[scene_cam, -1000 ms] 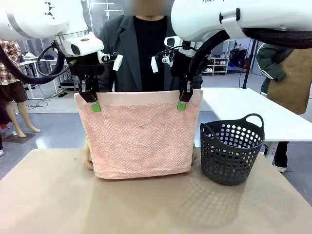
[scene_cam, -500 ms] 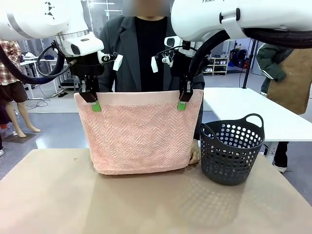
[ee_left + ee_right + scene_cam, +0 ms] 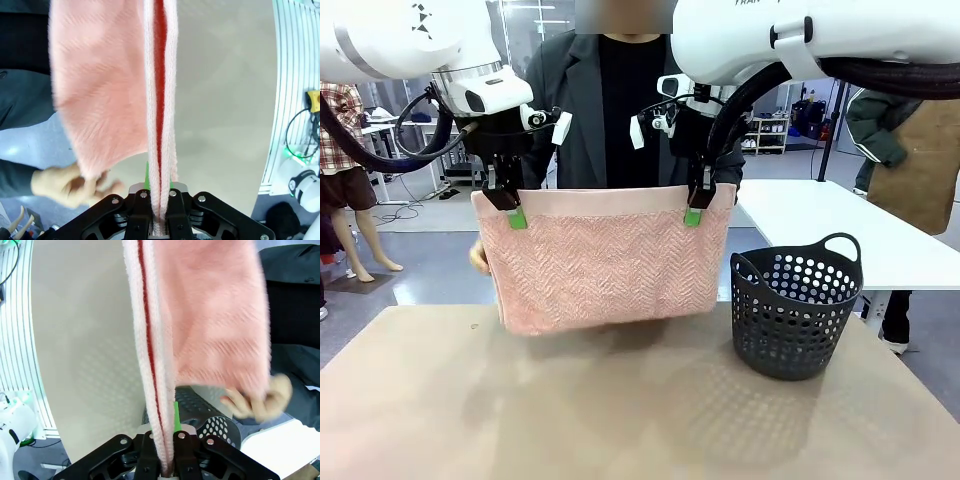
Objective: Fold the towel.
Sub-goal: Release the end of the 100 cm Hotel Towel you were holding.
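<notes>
The salmon-pink towel (image 3: 605, 260) hangs spread above the table, its plain band along the top edge. My left gripper (image 3: 513, 208) is shut on the top left corner and my right gripper (image 3: 696, 208) is shut on the top right corner. The towel's lower edge is lifted off the table and swung toward the person. A person's hand (image 3: 479, 258) shows at the towel's lower left. In the left wrist view the towel (image 3: 161, 100) runs up from my shut fingers, with the hand (image 3: 67, 184) on its far flap. In the right wrist view the towel (image 3: 155, 365) does the same, another hand (image 3: 260, 402) holding its flap.
A dark perforated basket (image 3: 795, 308) with handles stands on the tan table (image 3: 640, 420) at the right, close to the towel's right edge. The person in a dark jacket (image 3: 580, 100) stands behind the towel. A white table (image 3: 840, 225) lies beyond the basket.
The person's hands have lifted the towel's bottom edge off the table, up and toward themselves. Both grippers have stayed put, shut on the top corners.
</notes>
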Controlling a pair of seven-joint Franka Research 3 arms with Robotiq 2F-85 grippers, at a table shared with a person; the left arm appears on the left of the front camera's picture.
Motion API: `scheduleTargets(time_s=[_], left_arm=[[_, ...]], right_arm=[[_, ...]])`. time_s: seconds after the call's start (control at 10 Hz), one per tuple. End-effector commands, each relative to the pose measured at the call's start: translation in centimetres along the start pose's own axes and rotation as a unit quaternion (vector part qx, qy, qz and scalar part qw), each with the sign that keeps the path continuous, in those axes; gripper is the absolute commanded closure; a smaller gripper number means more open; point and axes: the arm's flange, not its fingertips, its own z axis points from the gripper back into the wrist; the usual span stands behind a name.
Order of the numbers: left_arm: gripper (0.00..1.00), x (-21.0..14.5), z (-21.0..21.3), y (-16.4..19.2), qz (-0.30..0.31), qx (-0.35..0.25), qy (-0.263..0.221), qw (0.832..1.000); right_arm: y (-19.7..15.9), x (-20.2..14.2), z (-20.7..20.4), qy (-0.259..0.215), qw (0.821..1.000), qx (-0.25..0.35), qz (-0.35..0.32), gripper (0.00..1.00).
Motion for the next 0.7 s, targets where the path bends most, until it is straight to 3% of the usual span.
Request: scheduleTargets(time_s=[0.0, 0.6], left_arm=[[1.00, -0.06, 0.28, 0.09, 0.000, 0.000, 0.000, 1.000], [1.00, -0.06, 0.28, 0.09, 0.000, 0.000, 0.000, 1.000]], right_arm=[[-0.18, -0.01, 0.17, 0.001, 1.000, -0.002, 0.000, 1.00], [-0.18, -0.01, 0.17, 0.001, 1.000, -0.002, 0.000, 1.00]])
